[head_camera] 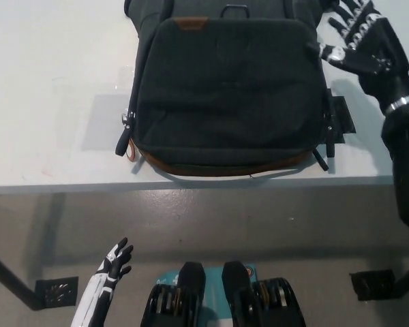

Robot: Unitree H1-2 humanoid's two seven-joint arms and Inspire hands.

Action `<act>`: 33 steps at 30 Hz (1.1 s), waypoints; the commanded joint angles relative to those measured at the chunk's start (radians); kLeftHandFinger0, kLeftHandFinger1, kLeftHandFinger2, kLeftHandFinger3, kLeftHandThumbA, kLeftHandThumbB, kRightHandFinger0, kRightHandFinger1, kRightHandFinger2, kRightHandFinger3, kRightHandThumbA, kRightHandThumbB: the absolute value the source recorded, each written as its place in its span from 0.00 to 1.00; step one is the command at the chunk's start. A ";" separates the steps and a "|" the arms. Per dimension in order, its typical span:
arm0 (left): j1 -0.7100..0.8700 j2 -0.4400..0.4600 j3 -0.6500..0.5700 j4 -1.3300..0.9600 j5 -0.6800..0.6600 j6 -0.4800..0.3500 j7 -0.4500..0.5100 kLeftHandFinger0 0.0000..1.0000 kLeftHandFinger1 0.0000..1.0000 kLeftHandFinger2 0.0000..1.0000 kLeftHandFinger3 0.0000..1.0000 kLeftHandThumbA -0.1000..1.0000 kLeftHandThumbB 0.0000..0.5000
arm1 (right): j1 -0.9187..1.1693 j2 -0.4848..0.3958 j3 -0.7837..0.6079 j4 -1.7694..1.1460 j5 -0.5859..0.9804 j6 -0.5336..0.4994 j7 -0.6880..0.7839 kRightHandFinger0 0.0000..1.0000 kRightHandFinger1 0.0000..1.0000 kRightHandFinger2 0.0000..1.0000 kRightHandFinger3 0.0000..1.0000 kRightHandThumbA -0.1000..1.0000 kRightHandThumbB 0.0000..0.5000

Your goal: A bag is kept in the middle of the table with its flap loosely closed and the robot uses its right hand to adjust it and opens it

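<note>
A lab or workshop, I'd say — plain white table (48, 82) left of my right hand (360, 41), bare polished concrete floor (225, 218) below it.

The bag (228, 92) lies flat on the counter (48, 102), centred toward twelve o'clock, its lower edge near the counter's front edge. The right hand (358, 41) is over the counter at one o'clock, just beside the bag's upper right corner. The left hand (114, 261) sits at seven o'clock, below the counter's front edge, well apart from the bag.
</note>
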 commanded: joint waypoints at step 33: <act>-0.036 0.022 -0.001 -0.008 0.016 -0.040 -0.019 1.00 1.00 1.00 1.00 1.00 0.00 | -0.020 0.122 0.095 -0.020 -0.233 0.047 -0.168 0.00 0.45 0.82 0.78 0.00 0.17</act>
